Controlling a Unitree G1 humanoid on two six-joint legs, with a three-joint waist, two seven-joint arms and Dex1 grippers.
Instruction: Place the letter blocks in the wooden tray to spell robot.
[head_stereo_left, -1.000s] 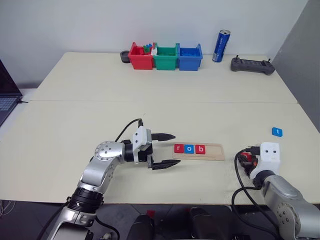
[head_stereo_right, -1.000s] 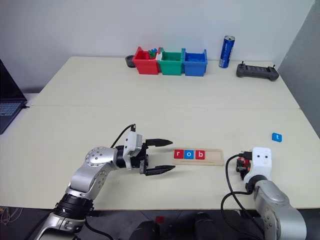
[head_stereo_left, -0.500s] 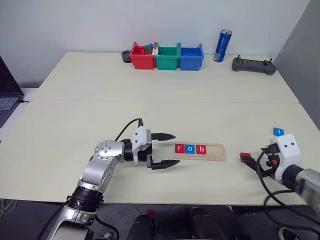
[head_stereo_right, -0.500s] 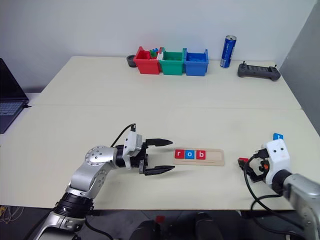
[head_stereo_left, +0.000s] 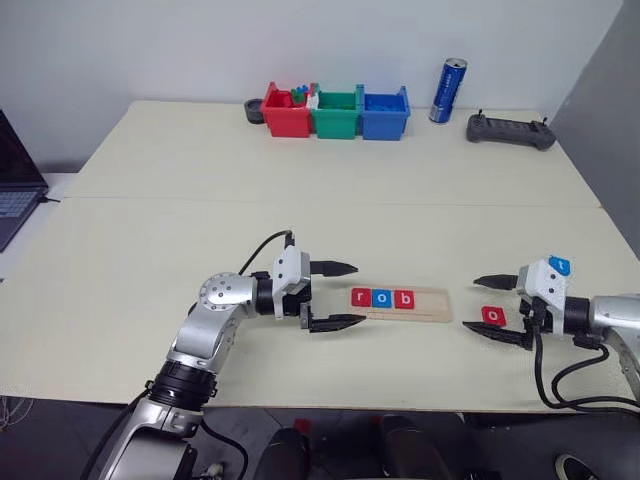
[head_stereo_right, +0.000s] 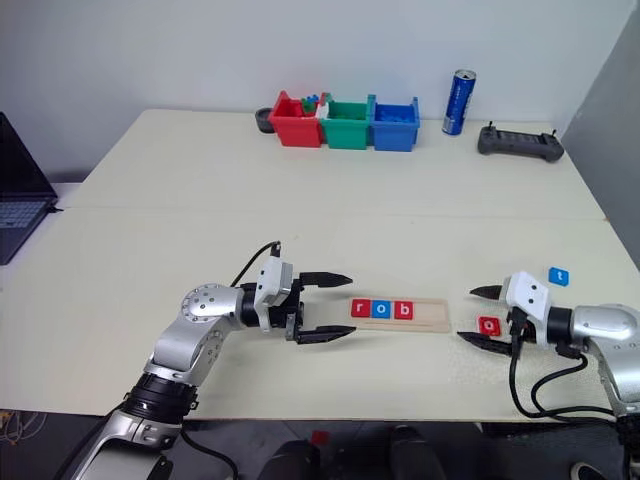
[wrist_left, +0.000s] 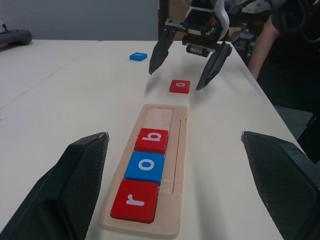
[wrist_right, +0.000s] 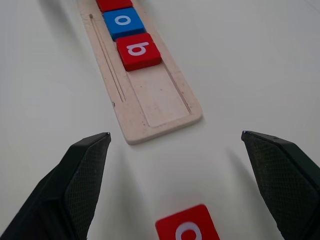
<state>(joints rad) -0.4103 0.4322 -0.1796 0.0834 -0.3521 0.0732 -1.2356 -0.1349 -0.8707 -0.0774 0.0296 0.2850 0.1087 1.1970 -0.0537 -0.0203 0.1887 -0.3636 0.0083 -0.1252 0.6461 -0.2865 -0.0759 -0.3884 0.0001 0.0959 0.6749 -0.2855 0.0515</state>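
Wooden tray (head_stereo_left: 400, 303) lying crosswise (r, o, b), both hands released

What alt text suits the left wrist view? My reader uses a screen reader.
A wooden tray holds letter blocks r, o and b, its far slots empty. Beyond it, the open right gripper hovers over a red o block, a blue block farther off.

Silver arms (head_stereo_left: 215, 320); black claws (head_stereo_left: 333, 295); white wrists
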